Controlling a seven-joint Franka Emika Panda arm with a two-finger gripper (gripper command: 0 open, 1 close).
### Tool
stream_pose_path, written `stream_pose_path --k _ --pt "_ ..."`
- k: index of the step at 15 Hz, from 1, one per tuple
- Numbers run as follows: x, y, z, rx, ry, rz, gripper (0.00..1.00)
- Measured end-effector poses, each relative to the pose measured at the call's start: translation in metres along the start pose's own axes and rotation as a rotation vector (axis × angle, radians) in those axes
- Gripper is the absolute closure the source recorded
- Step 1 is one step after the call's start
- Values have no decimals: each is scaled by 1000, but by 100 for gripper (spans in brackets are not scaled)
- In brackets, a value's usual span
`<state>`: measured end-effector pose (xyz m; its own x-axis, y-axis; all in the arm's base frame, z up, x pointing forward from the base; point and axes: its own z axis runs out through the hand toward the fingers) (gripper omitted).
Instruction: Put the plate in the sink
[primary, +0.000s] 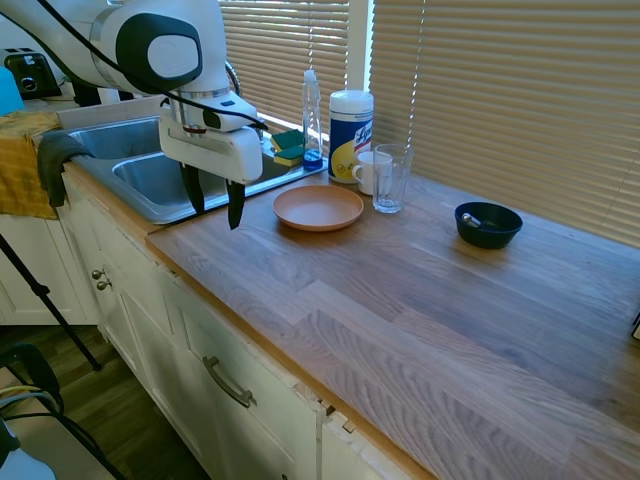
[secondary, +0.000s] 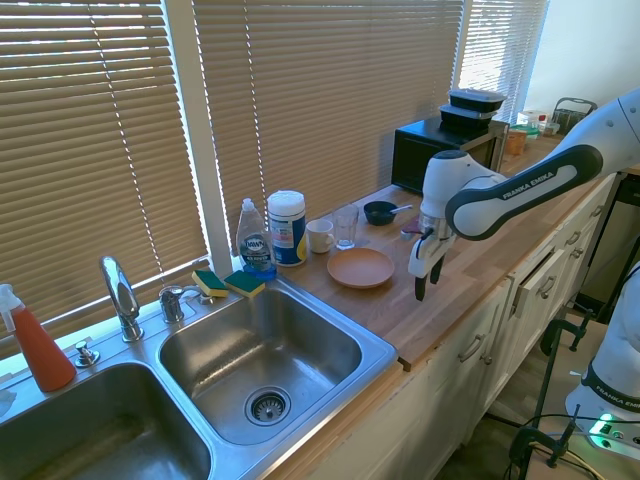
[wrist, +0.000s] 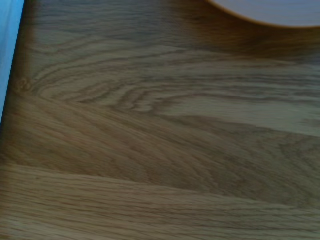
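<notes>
The terracotta-orange plate (primary: 318, 208) (secondary: 361, 267) lies flat on the wooden counter just beside the steel sink (primary: 150, 180) (secondary: 255, 345). Its rim (wrist: 265, 12) shows at one edge of the wrist view. My gripper (primary: 213, 207) (secondary: 428, 280) hangs over the counter's front strip, near the sink's corner and a short way from the plate. The two dark fingers point down, stand apart and hold nothing.
Behind the plate stand a clear glass (primary: 391, 178), a white mug (primary: 368, 172), a wipes canister (primary: 350, 122) and a soap bottle (primary: 312, 118). A dark blue bowl (primary: 488, 224) sits farther along. Sponges (secondary: 229, 284) lie on the sink ledge by the faucet (secondary: 120, 297).
</notes>
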<state>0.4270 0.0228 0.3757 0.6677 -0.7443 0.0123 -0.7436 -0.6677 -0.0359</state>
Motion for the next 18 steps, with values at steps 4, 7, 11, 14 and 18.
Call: stream_pose_path --k 4,7,11,14,18 --pt "4 0 -2 12 4 8 0" --pt "24 5 -10 48 21 18 0" --pt "67 5 -12 76 33 34 0" --pt "109 6 -9 94 43 49 0" --pt "159 8 -13 130 62 39 0"
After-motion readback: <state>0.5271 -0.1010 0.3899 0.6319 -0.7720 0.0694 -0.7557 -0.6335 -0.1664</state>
